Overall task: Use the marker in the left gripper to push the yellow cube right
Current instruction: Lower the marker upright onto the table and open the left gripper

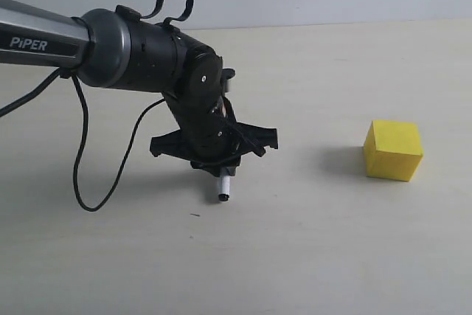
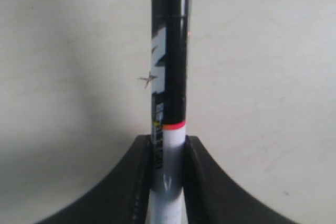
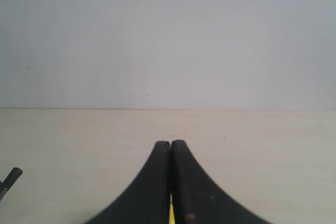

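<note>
One firm pinch nearest: grips the marker (image 1: 223, 184) between the narrow-set fingers of the left gripper (image 2: 168, 141), with the stiff white barrel and black tip poking down toward the table (image 1: 295, 256), touching or just clear, hard to tell from here. Farther right, well apart from that tip, finds the yellow cube (image 1: 392, 150) flat on the table; looks light, rigid and matte, apt to slide if met low and square on its left face, apt to twist if caught near a corner. Apart from this, shows the right gripper (image 3: 170, 145) with fingers pressed together.
</note>
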